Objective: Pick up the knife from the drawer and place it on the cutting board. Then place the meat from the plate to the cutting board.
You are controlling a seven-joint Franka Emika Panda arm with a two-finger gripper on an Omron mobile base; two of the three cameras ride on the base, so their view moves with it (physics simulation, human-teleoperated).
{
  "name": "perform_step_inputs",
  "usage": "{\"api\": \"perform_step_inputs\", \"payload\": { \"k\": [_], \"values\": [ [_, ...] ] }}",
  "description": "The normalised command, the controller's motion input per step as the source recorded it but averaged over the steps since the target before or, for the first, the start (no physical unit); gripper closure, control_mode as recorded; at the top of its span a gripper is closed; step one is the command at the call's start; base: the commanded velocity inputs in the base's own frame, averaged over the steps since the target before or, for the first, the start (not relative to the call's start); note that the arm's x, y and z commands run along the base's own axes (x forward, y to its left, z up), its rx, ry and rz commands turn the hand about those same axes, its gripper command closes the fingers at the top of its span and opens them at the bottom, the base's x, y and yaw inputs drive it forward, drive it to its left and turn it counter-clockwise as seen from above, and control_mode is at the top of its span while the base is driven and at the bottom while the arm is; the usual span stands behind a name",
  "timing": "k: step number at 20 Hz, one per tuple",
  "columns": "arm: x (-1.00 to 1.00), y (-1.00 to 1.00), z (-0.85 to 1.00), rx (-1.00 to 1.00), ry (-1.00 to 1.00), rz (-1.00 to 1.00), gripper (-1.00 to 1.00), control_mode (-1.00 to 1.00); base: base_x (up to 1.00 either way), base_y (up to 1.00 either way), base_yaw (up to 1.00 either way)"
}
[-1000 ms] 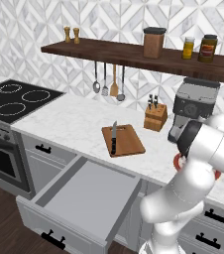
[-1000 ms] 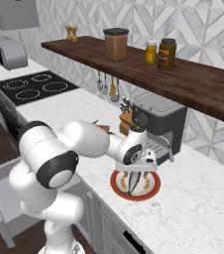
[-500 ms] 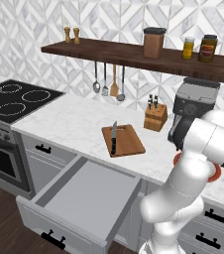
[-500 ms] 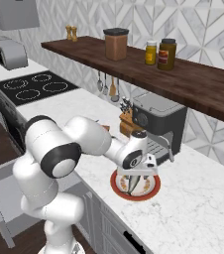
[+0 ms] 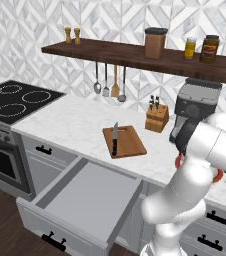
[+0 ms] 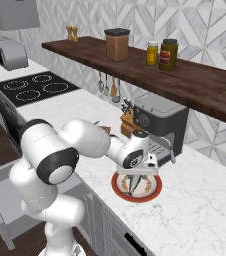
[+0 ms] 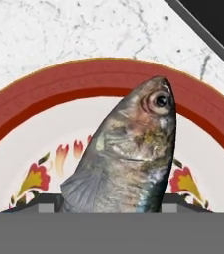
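Note:
The meat [image 7: 129,154], a silvery fish, lies on the plate [image 7: 109,79], which has a red-orange rim. My gripper [image 7: 111,206] points straight down over the plate [image 6: 152,187], its jaws astride the fish. Both dark fingertips [image 7: 47,203] stand close against the fish's flanks; I cannot tell whether they press on it. In the right base view the gripper [image 6: 134,189] hides only part of the fish. The knife [image 5: 115,139] lies on the cutting board [image 5: 130,145], black handle toward the front. The drawer [image 5: 85,195] stands pulled out below the counter, with nothing showing inside.
A dark coffee machine [image 6: 157,122] stands right behind the plate, and a wooden knife block [image 5: 156,119] is beside it. Utensils [image 5: 109,87] hang under the shelf. The stove [image 5: 15,100] is at far left. The counter's front edge runs just before the plate.
The hand has sunk a little lower onto the plate, and its jaws have drawn in around the fish. Knife, board and drawer have not moved.

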Motion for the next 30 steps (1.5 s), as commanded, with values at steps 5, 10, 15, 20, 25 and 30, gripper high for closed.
{"api": "perform_step_inputs", "payload": {
  "k": [5, 10, 15, 20, 25, 30],
  "values": [
    [-0.02, 0.55, 0.67, -0.01, 0.00, 0.00, 1.00, -1.00, 0.00, 0.00, 0.00],
    [0.00, 0.77, 0.60, 0.00, 0.00, 0.00, 1.00, -1.00, 0.00, 0.00, 0.00],
    [0.00, 0.73, 0.33, -0.01, 0.00, 0.01, 1.00, -1.00, 0.00, 0.00, 0.00],
    [0.02, 0.70, 0.11, -0.01, 0.00, 0.00, 1.00, -1.00, 0.00, 0.00, 0.00],
    [0.26, 0.63, 0.14, 0.00, 0.00, 0.00, 1.00, -1.00, 0.00, 0.00, 0.00],
    [0.53, 0.44, 0.04, 0.00, 0.02, 0.01, 1.00, -1.00, 0.00, 0.00, 0.00]
  ]
}}
